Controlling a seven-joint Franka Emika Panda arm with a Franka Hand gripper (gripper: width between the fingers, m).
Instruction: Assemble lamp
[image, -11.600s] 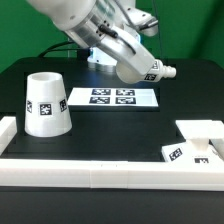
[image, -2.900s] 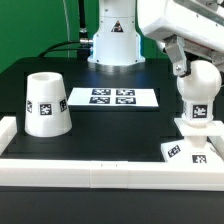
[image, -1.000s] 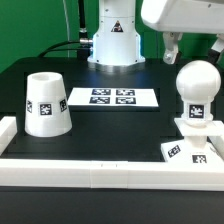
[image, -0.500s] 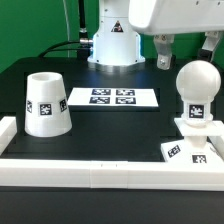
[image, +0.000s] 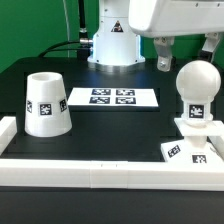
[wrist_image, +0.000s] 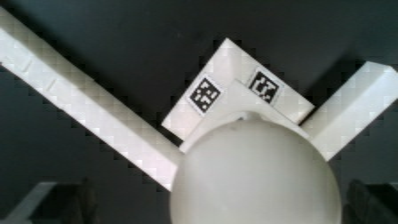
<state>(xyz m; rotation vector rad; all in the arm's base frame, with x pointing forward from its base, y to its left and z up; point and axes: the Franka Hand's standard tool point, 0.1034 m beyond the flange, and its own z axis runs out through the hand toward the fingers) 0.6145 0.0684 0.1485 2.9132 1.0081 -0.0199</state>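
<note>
The round-headed bulb (image: 197, 92) stands upright on the flat square base (image: 190, 150) at the exterior view's right, against the corner of the rails. My gripper (image: 189, 54) is open and empty, just above the bulb's head, one finger (image: 160, 55) to each side and not touching it. The tapered shade (image: 45, 103) stands mouth up at the exterior view's left, far from the gripper. In the wrist view the bulb's head (wrist_image: 260, 172) fills the near field, with the tagged base (wrist_image: 235, 88) below it.
The marker board (image: 112, 97) lies at mid-table to the right of the shade. A long white rail (image: 90, 172) runs along the front, with a short rail block (image: 7, 130) at the left end. The rails (wrist_image: 80, 88) meet beside the base in the wrist view.
The gripper brought the bulb over, held it on the base, then let go and rose. In the last half second it has barely moved. The bulb stays upright.
</note>
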